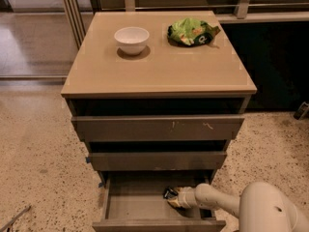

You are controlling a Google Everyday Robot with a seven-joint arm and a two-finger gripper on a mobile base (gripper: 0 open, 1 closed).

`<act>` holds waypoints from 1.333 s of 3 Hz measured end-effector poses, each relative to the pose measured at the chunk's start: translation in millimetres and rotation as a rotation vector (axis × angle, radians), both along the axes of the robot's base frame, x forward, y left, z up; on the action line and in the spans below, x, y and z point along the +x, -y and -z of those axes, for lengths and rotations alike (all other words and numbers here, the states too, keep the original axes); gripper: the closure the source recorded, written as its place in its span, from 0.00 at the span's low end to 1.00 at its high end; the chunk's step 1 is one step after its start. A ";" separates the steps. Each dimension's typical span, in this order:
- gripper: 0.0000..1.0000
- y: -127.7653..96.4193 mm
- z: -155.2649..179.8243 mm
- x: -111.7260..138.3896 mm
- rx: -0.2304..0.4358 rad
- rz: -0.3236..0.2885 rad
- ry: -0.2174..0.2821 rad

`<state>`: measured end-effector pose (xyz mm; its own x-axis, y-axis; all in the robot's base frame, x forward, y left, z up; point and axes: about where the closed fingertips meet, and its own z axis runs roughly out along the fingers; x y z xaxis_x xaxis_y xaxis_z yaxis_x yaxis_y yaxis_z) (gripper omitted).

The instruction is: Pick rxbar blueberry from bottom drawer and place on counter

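The bottom drawer [130,207] stands pulled out with its left half bare, while the gripper [175,197] and arm [217,202] fill the right half, and a dark wrapper, seemingly the rxbar blueberry [169,193], lies at the gripper's tip. Just above, the middle drawer [157,161] overhangs the tray's rear, leaving open room only over its front part. On the counter [159,74] the white bowl [131,39] and green chip bag [190,32] sit toward the back, apart, with the front half free.
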<state>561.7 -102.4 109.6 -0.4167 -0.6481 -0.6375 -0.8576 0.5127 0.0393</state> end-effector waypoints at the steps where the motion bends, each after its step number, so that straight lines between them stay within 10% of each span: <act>1: 1.00 -0.2 -0.2 -0.1 0.000 0.000 0.000; 2: 1.00 -1.0 -0.6 -0.6 0.001 -0.004 0.000; 4: 1.00 -10.8 -63.6 -27.9 -0.070 -0.240 -0.032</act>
<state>533.8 -91.6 173.2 -0.2644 -0.7728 -0.5769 -0.9541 0.2967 0.0398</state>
